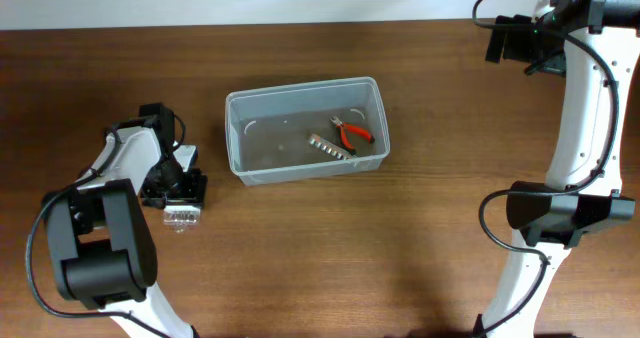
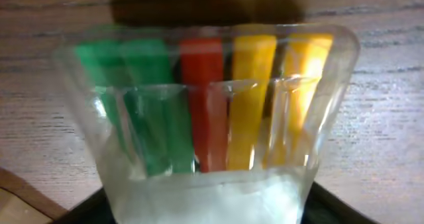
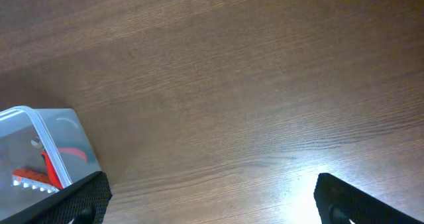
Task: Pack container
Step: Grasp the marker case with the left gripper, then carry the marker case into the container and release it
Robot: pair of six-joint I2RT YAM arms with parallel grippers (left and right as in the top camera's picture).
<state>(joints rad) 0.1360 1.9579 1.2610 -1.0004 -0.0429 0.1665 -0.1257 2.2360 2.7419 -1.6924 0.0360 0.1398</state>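
Note:
The clear plastic container (image 1: 240, 143) stands at the table's middle. Inside lie red-handled pliers (image 1: 352, 131) and a row of small metal bits (image 1: 329, 146). My left gripper (image 1: 178, 196) is left of the container and closing around a small clear case (image 1: 182, 218). In the left wrist view the case (image 2: 205, 111) fills the frame and holds green, red and yellow pieces. My right gripper (image 1: 507, 40) is open and empty at the far right. In the right wrist view its fingers (image 3: 212, 204) frame bare wood, with the container's corner (image 3: 66, 128) at lower left.
The table is brown wood. The left arm's base (image 1: 100, 248) stands at the front left and the right arm's base (image 1: 560, 213) at the front right. A pale wall edge runs along the back.

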